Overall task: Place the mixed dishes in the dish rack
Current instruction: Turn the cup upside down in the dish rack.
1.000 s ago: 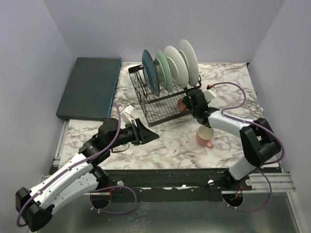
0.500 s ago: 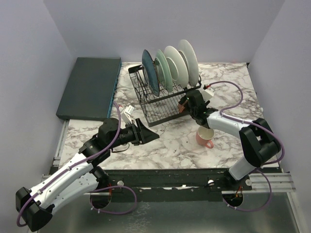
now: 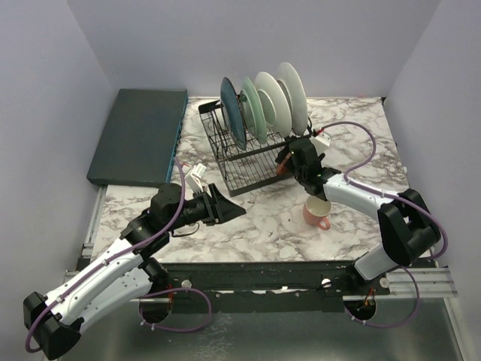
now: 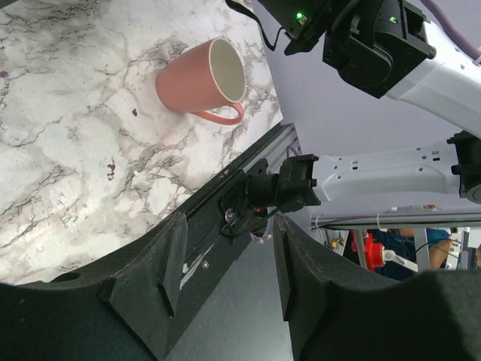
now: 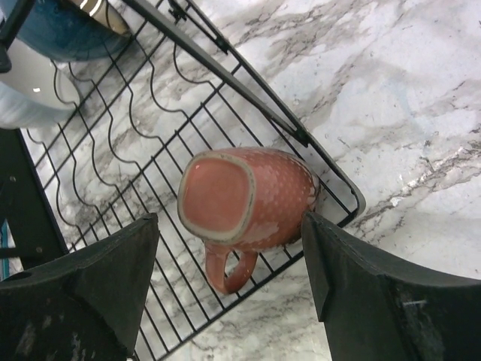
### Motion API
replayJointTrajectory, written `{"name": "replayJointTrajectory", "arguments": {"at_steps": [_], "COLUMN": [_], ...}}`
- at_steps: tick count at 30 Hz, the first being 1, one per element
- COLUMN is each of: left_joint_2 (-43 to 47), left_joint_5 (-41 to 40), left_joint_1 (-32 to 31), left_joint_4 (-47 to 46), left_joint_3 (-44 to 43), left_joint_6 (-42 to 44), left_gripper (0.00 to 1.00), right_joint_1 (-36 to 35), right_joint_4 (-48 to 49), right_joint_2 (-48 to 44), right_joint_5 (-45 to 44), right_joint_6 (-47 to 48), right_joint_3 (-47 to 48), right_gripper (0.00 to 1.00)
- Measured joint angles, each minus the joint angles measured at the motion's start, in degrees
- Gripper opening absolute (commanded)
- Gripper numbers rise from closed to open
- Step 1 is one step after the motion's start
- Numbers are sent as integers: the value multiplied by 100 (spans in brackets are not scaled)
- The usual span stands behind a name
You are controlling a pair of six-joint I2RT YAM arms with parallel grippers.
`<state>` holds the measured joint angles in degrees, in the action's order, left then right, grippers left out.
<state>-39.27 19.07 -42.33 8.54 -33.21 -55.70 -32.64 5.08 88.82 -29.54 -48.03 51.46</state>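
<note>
The marble counter (image 3: 263,218) carries the black wire dish rack (image 3: 248,162) toward its back. Four round plates stand on edge in the rack's slots: a dark teal plate (image 3: 231,113), a pale green plate (image 3: 252,109) and two whitish plates (image 3: 282,96) behind them. That part of the loading looks done.

A salmon mug (image 5: 248,199) rests on the wire floor at the rack's near right corner, its base turned up toward the right wrist camera and its handle lying over the wires. I judge it just set in place. A second pink mug (image 3: 316,210) sits on the bare counter, well apart from the rack, so it is not yet loaded. No bowls can be made out.

The right gripper (image 5: 229,218) hangs over the racked mug, fingers spread wide to either side of it and holding nothing. The left gripper (image 4: 229,252) hovers over the counter's near edge, fingers apart and empty
</note>
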Motion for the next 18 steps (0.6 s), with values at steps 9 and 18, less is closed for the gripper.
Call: {"name": "replayJointTrajectory", "arguments": {"at_steps": [9, 18], "left_joint_2": [-50, -546], "left_joint_5": [-7, -39], "left_joint_1": [0, 0], "left_joint_4": [103, 109], "left_joint_3": [0, -15], "left_joint_6": [-2, -68], "left_gripper": [58, 62], "right_joint_1": [7, 13], "right_joint_4": [-793, -1840], "right_joint_2": [-608, -1843], "right_joint_5": [400, 459], "right_joint_6": [472, 922], "right_joint_3": [-192, -841], "right_gripper": [82, 83]}}
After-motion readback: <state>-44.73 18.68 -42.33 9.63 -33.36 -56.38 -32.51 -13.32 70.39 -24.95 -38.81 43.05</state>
